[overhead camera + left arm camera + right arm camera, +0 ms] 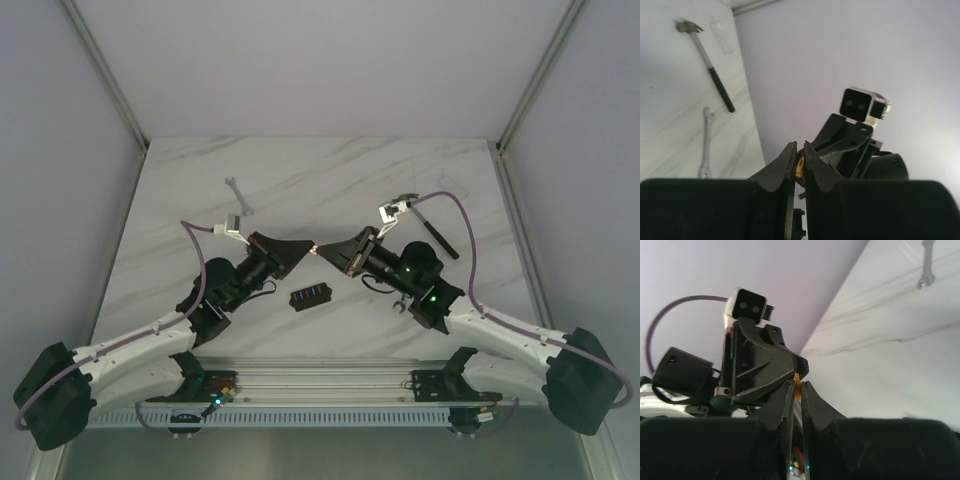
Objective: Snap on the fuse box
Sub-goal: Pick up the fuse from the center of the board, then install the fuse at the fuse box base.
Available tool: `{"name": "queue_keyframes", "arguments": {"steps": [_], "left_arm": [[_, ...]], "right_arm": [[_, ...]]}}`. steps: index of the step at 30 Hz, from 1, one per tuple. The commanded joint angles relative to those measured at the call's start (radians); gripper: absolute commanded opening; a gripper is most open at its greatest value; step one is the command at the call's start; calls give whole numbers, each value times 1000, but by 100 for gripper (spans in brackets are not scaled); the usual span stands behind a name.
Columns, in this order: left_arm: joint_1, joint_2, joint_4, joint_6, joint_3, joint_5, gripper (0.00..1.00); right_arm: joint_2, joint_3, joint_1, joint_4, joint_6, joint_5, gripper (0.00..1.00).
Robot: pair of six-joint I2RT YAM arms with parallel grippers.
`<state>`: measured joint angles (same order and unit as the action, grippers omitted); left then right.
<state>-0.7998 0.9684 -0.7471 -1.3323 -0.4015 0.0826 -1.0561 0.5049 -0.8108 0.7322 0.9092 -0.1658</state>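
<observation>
The fuse box (309, 297) is a small black block with blue and orange fuses on top. It lies on the marble table just in front of and below the two grippers. My left gripper (306, 249) and right gripper (325, 251) meet tip to tip in the air above the table. A tiny orange fuse (315, 250) sits between them. In the left wrist view the fuse (800, 166) shows inside the narrow gap of my left gripper (799, 146). In the right wrist view the fuse (797, 383) is pinched at the tips of my right gripper (797, 385).
A hammer (432, 227) lies at the right in the top view, and at the upper left in the left wrist view (712, 70). One wrench (238, 193) lies far left. Another wrench (705, 145) lies near the right arm. A small clear plastic piece (722, 37) lies beyond the hammer.
</observation>
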Motion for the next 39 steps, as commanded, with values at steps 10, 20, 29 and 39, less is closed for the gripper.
{"name": "queue_keyframes", "arguments": {"steps": [10,20,29,39], "left_arm": [[7,-178,568,190,20,154,39],[12,-128,829,282,-14,120,49],[28,7,858,355,-60,83,54],[60,189,816,519,-195,39,66]], "right_arm": [[-81,336,2,-863,-304,90,0],[-320,611,1,-1322,-463,218,0],[-506,762,-21,-1463,-480,232,0],[-636,851,-52,-1499,-474,290,0]]}}
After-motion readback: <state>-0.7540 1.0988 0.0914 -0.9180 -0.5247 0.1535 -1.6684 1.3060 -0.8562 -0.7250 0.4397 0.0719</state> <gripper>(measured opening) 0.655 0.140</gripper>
